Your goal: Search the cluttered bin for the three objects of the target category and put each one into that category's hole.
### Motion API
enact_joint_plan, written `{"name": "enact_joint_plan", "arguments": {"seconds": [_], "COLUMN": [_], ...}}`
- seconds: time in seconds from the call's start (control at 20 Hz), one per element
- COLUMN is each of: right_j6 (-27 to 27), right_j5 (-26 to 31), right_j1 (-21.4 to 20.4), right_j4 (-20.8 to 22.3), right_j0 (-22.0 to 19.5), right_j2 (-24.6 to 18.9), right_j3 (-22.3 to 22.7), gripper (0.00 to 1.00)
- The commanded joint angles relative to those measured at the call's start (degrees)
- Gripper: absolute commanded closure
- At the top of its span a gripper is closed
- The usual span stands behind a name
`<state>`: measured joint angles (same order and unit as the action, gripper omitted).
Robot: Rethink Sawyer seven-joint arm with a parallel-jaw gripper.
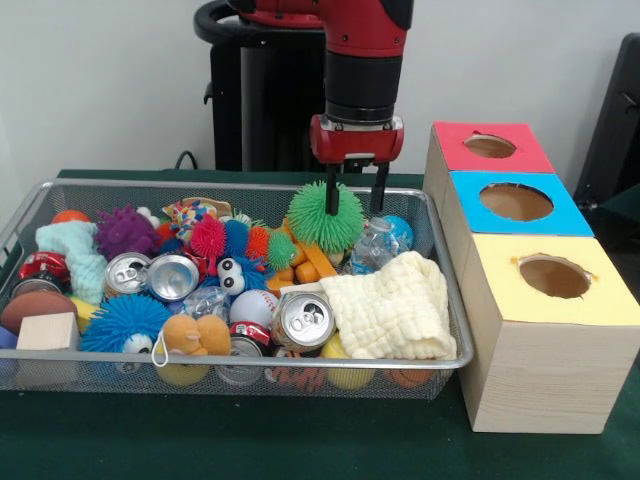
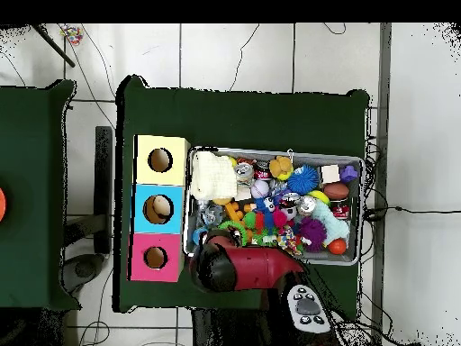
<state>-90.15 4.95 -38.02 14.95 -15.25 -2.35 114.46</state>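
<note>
The wire mesh bin (image 1: 240,372) is full of toys and cans; it also shows in the overhead view (image 2: 358,164). My gripper (image 1: 355,205) hangs open and empty over the bin's far right corner. Its left finger is in front of a green spiky ball (image 1: 320,222), its right finger just above a see-through plastic bottle (image 1: 368,246). Another see-through bottle (image 1: 206,300) lies among the toys at the front middle. A third one is hidden. The red-topped hole (image 1: 490,146) is on the farthest box to the right of the bin, and shows in the overhead view (image 2: 155,258). In the overhead view the arm (image 2: 243,268) covers the gripper.
A blue-topped hole (image 1: 516,202) and a yellow-topped hole (image 1: 553,276) lie nearer along the box row. A cream cloth (image 1: 395,315), silver cans (image 1: 302,320), a blue globe ball (image 1: 400,230), spiky balls and a wooden block (image 1: 48,331) crowd the bin.
</note>
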Motion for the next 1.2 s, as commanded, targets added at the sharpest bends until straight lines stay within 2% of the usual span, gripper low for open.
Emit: {"name": "enact_joint_plan", "arguments": {"seconds": [0.05, 0.55, 1.0, 1.05, 1.2], "right_j6": [-6.5, -8.8, -9.2, -8.8, -8.4], "right_j5": [8.4, 8.5, 9.1, 9.2, 8.1], "right_j1": [2.4, 4.1, 4.8, 4.7, 4.6], "right_j4": [-3.2, -4.2, -6.9, -7.1, -6.9], "right_j0": [0.6, 3.5, 4.7, 4.5, 3.7], "right_j2": [-0.7, 1.3, 1.2, 1.0, -0.1], "right_j3": [-9.6, -13.4, -14.0, -13.7, -12.8], "gripper": [0.0, 0.0, 0.0, 1.0, 1.0]}}
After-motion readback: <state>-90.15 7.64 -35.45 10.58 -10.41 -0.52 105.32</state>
